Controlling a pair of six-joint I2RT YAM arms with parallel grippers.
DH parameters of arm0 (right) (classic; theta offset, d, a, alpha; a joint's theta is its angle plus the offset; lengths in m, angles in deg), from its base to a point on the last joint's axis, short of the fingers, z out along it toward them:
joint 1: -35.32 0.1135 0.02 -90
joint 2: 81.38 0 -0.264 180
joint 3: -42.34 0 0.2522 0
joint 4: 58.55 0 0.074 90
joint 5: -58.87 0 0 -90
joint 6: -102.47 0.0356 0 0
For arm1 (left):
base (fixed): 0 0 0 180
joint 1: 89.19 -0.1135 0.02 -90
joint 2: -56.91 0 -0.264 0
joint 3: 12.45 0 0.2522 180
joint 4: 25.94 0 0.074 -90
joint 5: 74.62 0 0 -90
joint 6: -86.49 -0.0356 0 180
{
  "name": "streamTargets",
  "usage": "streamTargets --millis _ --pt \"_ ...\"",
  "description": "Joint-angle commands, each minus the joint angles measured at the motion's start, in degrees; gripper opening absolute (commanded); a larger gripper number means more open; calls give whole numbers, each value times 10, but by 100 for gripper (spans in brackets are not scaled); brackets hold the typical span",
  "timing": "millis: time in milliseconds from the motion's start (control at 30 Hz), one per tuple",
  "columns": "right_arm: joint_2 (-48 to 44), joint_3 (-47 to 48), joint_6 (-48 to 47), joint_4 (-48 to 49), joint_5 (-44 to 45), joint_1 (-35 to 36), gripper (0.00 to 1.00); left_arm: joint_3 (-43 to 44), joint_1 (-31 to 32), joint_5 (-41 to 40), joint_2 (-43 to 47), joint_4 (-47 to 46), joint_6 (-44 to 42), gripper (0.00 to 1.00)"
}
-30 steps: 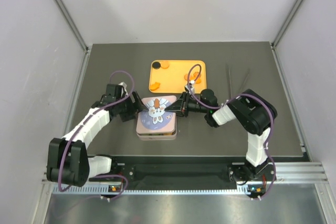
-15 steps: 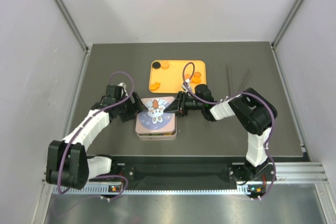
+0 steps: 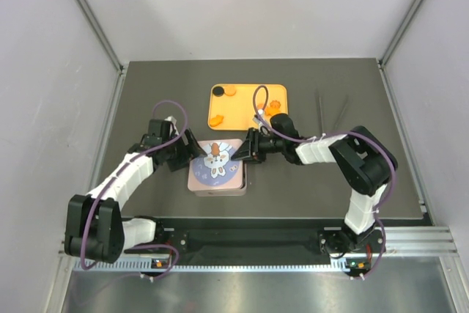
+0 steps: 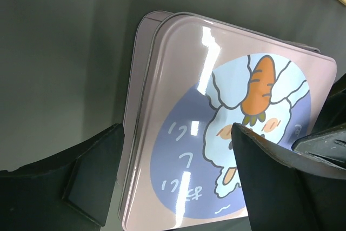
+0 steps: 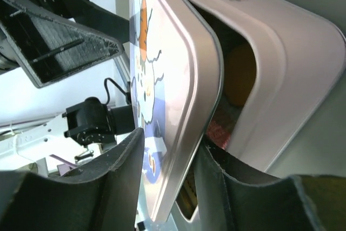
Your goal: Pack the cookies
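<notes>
A pink square tin [image 3: 212, 188] stands in front of the orange tray [image 3: 249, 111]. Its rabbit-printed lid [image 3: 215, 165] lies tilted over it, raised on the right side. My right gripper [image 3: 237, 155] is partly open at the lid's right edge [image 5: 178, 68], one finger above it and one in the gap over the tin [image 5: 292, 68]. An orange cookie [image 5: 238, 79] and a reddish cookie [image 5: 216, 131] show inside. My left gripper [image 3: 192, 153] is open at the lid's left side [image 4: 178, 79], one finger beside the tin [image 4: 139, 68] and one over the lid. Loose cookies lie on the tray: black [image 3: 218, 93] and orange [image 3: 229, 91].
More orange cookies lie on the tray's left [image 3: 215, 118] and right [image 3: 275, 108]. A thin dark rod [image 3: 320, 111] lies on the mat at the right. Grey walls close in the table on both sides and at the back.
The lid has come down, now lying over the tin. My right gripper followed it down. My left gripper stayed at the lid's left edge.
</notes>
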Motion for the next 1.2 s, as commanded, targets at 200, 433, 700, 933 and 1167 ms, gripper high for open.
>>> streamTargets --millis 200,433,700,933,1167 --pt "-84 -39 -65 -64 20 -26 47 1 3 1 -9 -22 -2 85" --pt "-137 -46 -116 -126 59 -36 63 11 10 -7 -14 -17 1 85" --pt "-134 -27 -138 -155 100 -23 75 24 26 -18 -32 -13 -3 85" --pt "-118 -2 -142 -167 137 4 76 44 43 -36 -44 2 -8 85" --pt "-103 21 -143 -179 156 23 75 68 59 -48 -57 19 -19 85"
